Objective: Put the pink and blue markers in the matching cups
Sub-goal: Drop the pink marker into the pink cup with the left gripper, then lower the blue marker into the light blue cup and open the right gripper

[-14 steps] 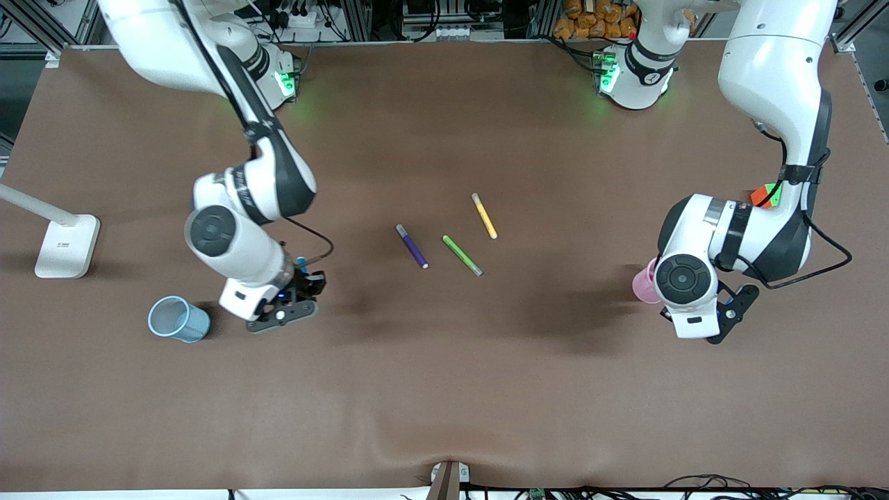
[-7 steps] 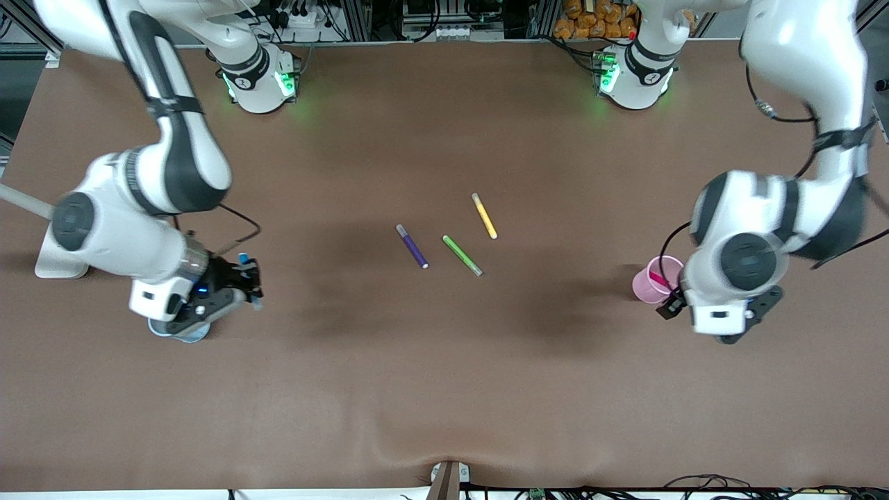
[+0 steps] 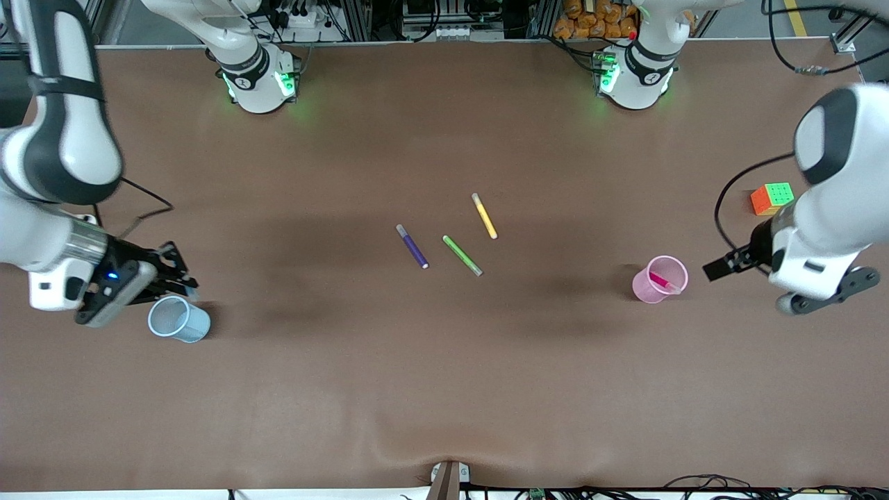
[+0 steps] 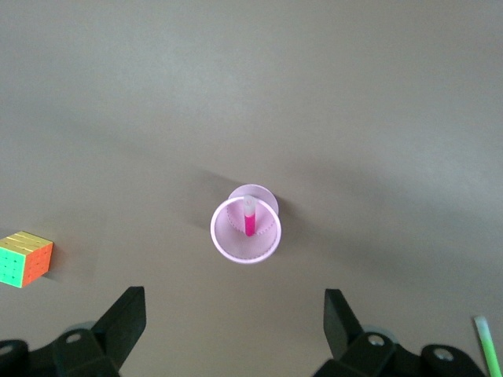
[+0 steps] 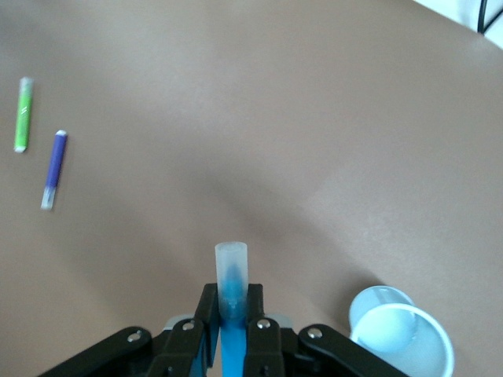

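The pale pink cup (image 3: 660, 280) stands toward the left arm's end of the table with the pink marker (image 3: 663, 282) leaning inside it. The left wrist view shows the same cup (image 4: 245, 250) and marker (image 4: 249, 221). My left gripper (image 3: 724, 267) is open and empty beside that cup, its own view (image 4: 234, 326) showing the jaws wide apart. My right gripper (image 3: 177, 275) is shut on the blue marker (image 5: 232, 287), held well above the light blue cup (image 3: 178, 319), which is empty (image 5: 402, 339).
Purple (image 3: 412, 246), green (image 3: 462, 255) and yellow (image 3: 484, 216) markers lie in the table's middle. A coloured puzzle cube (image 3: 771, 198) sits near the left arm's end, farther from the front camera than the pink cup.
My right arm carried the blue marker toward its end of the table, up to the blue cup. My left gripper drew away from the pink cup, leaving the pink marker inside.
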Robot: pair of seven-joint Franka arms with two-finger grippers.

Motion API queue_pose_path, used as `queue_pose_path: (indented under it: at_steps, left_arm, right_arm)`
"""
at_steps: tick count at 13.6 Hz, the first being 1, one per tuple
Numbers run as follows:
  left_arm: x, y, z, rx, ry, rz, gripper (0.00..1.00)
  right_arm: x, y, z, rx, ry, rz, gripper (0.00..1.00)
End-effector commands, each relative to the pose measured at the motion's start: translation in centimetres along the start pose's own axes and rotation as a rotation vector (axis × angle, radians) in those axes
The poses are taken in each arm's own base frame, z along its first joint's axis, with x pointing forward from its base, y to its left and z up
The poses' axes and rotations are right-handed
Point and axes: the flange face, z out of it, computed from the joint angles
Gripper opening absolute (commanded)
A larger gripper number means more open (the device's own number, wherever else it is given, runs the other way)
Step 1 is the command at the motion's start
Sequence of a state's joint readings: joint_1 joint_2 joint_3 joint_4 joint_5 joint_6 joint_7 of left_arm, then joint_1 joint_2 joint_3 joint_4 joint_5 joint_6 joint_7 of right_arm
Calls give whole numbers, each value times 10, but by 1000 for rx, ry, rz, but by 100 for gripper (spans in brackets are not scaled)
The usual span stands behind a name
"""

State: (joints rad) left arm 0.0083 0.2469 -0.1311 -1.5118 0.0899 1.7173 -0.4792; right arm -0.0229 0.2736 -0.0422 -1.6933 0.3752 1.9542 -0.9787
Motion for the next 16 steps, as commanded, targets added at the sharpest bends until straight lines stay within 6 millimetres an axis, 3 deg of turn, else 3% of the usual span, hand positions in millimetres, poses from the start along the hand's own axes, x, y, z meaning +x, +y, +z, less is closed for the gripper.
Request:
queue_pose_path:
  at_steps: [1, 5, 7, 9, 16]
  left_arm:
    - [-31, -13, -47, -17, 11, 43, 100]
    - [-57, -39, -86, -18, 33, 148, 100]
    - [-63, -65, -90, -34, 29, 176, 100]
    - [-72, -70, -91, -41, 16, 179, 100]
    - [-90, -68, -98, -35, 6, 329, 100]
  right_arm:
    - [-19, 6, -24, 10, 57, -145, 0]
    - [-38, 24, -33, 32, 176, -332, 0]
    - [-46, 33, -35, 33, 225, -385, 0]
    - [-57, 42, -33, 57, 287, -434, 0]
    - [-106, 93, 23, 103, 559, -627, 0]
